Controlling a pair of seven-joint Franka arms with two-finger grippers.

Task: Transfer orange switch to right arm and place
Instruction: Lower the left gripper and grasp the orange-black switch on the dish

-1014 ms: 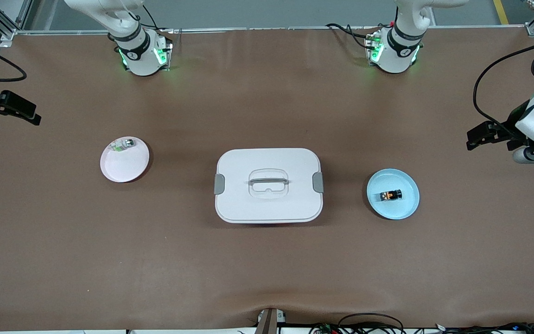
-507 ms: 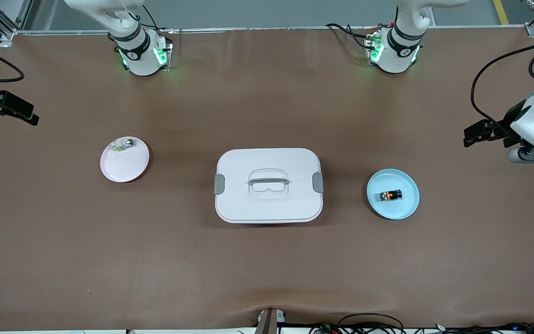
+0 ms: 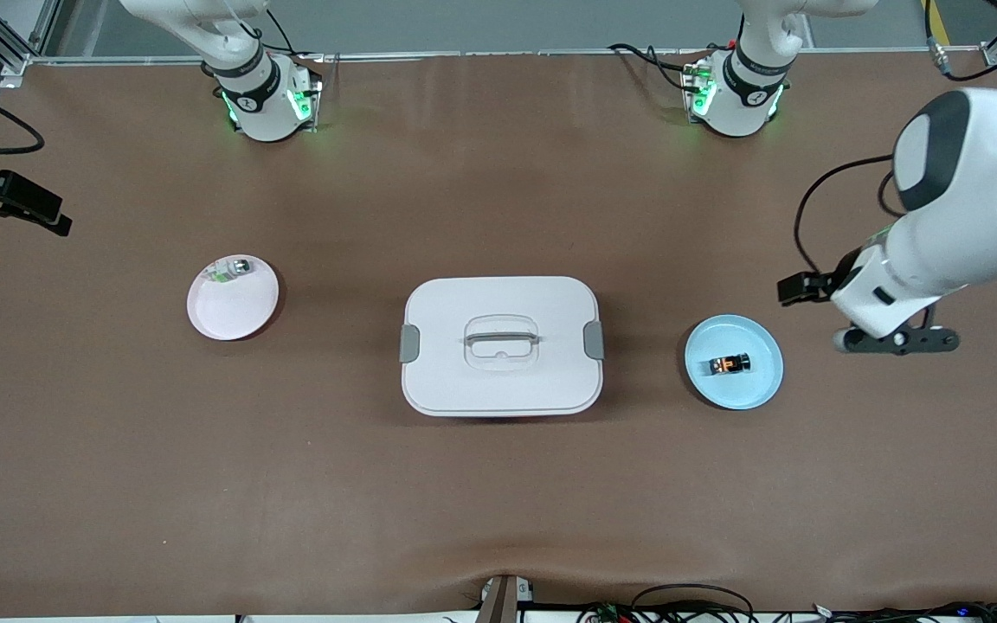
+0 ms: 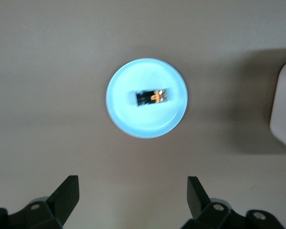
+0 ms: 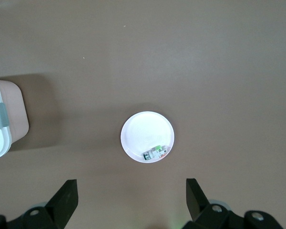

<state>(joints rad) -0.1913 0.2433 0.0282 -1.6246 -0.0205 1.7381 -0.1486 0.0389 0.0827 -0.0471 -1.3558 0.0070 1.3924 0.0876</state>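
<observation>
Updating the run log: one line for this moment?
orange switch: on blue plate | left gripper: open, above table beside plate | right gripper: open, waiting

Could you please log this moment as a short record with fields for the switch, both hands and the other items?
switch: orange switch lies on the blue plate, toward the left arm's end of the table
left hand: open, empty, up over the table beside the blue plate
right hand: open, empty, waiting high over the table near the pink plate
box: white lidded box mid-table, between the plates
pink plate: holds a small green-and-silver piece
</observation>
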